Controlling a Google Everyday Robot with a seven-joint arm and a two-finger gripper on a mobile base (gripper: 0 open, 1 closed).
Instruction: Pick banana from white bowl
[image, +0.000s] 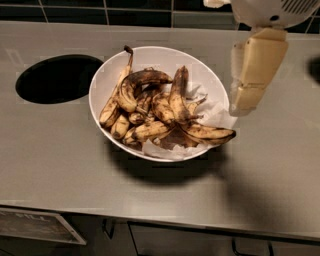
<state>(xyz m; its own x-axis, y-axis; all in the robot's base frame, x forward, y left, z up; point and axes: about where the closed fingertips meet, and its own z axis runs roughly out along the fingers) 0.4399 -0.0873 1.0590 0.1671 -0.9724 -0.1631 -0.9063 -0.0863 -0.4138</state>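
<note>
Gripper: held above the bench toward its back right corner, just beside the white bowl; fully open. Banana: arched, dark-blotched, lodged atop the pile inside the white bowl, left of centre.

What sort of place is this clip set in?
Likely a kitchen or break room: grey counter with a round hole, dark tiled wall behind, cabinet handles below. The gripper hangs beside the white bowl of bananas.
</note>
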